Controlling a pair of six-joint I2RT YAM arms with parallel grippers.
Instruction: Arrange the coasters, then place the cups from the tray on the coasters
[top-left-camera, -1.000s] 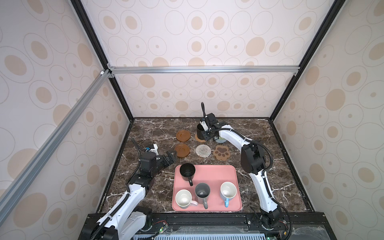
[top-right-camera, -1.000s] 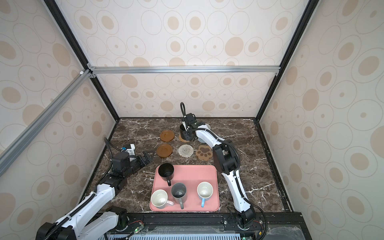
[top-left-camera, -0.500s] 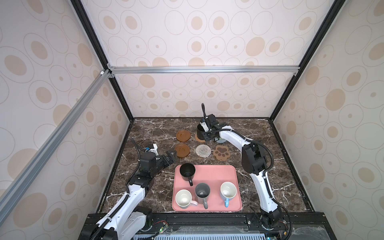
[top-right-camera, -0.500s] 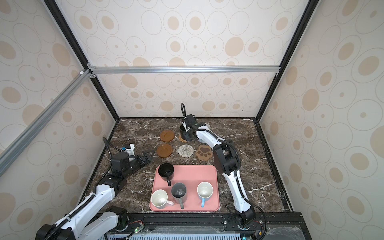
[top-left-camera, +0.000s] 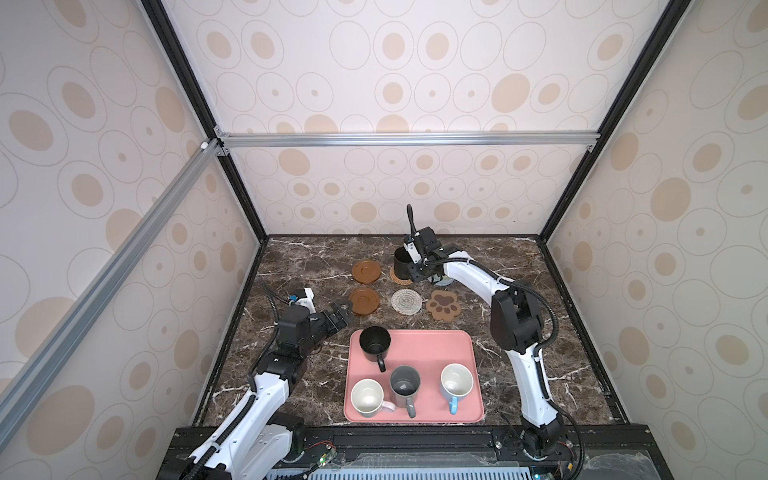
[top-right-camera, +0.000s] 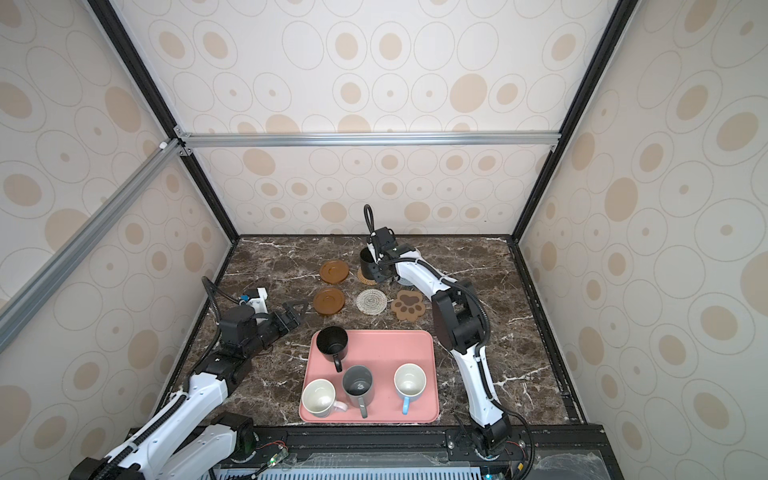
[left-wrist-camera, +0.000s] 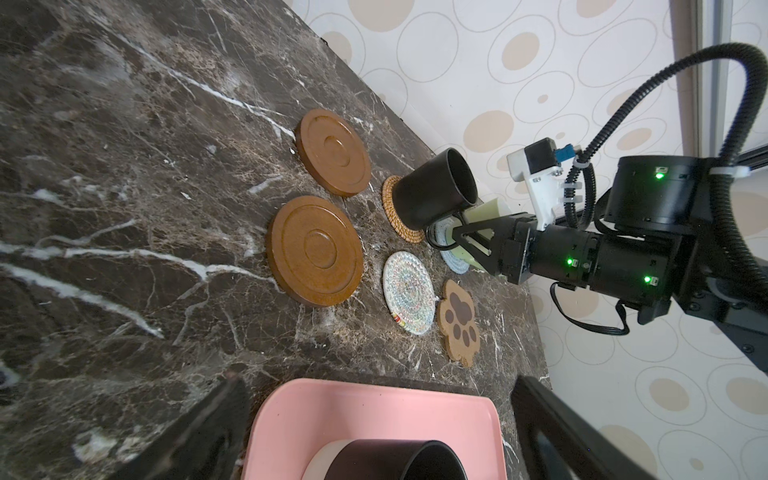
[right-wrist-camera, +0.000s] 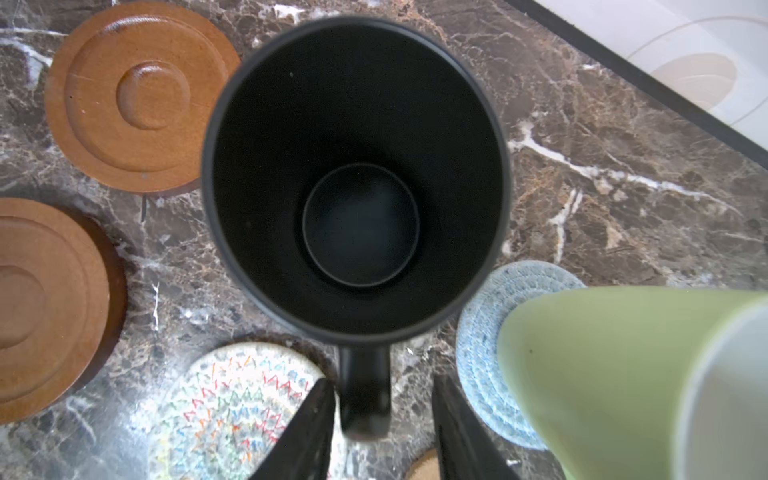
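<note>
A black cup (right-wrist-camera: 357, 174) stands upright on the rattan coaster (top-left-camera: 395, 277) at the back of the table. My right gripper (right-wrist-camera: 382, 386) is open, its jaws on either side of the cup's handle with a gap on each side. Beside it a light green cup (right-wrist-camera: 602, 365) sits on the blue-grey coaster (right-wrist-camera: 486, 332). Two wooden disc coasters (top-left-camera: 366, 271) (top-left-camera: 364, 300), the whitish woven coaster (top-left-camera: 406, 301) and the paw coaster (top-left-camera: 444, 305) are bare. The pink tray (top-left-camera: 432, 349) holds a black cup (top-left-camera: 375, 343), a white cup (top-left-camera: 367, 397), a grey cup (top-left-camera: 404, 384) and a blue-handled cup (top-left-camera: 456, 380). My left gripper (top-left-camera: 338, 311) is open and empty near the tray's far left corner.
The coasters lie in two rows between the tray and the back wall (top-left-camera: 395, 195). Patterned walls and black frame posts (top-left-camera: 245, 199) enclose the marble table (top-left-camera: 291, 257) on three sides. My right arm (top-left-camera: 515, 316) arches over the table to the right of the paw coaster.
My right gripper's jaws have opened off the black cup's handle; the cup stays on the rattan coaster. The left arm has hardly moved.
</note>
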